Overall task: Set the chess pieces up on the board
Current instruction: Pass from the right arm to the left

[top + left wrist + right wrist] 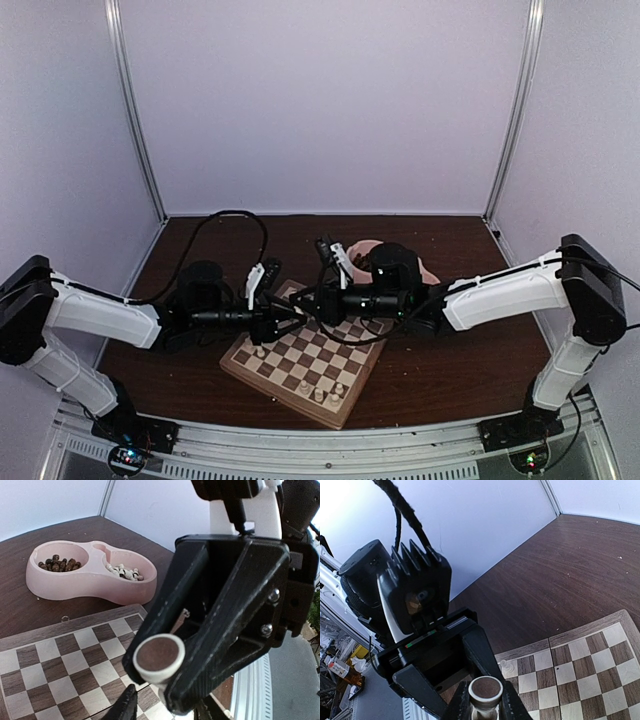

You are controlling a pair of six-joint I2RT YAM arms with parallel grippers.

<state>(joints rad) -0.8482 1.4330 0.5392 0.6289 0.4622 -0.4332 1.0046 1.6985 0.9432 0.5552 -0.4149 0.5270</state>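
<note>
Held piece (159,655) is off the board (310,362), up in the air over its far corner. It's a cream figure, with the base disc (brown felt, cream rim) facing both wrist cams. The right gripper (156,681) has it. Jaws are clenched on the body just under the base, one finger on each side; the right wrist view shows the same grip (486,707).

Left gripper (287,318) is nose to nose with the right one at that spot. One of its fingers (125,705) shows low and left of the held piece in the left wrist view. The left jaws are partly open, not gripping the piece. Can't tell whether they're moving.

The board lies flat on the bench (460,370), rotated so one corner points toward the arm bases. A small cluster of cream pieces (320,393) stands upright by the near corner. A single cream piece (262,352) stands by the left edge.

Pink bowl (90,587) sits on the bench just beyond the board's far edge, not touching it. It has two compartments. As the left wrist cam sees it, the dark pieces (57,563) are in the left one and the loose cream pieces (125,572) in the right. In the top view the right arm covers most of the bowl.
</note>
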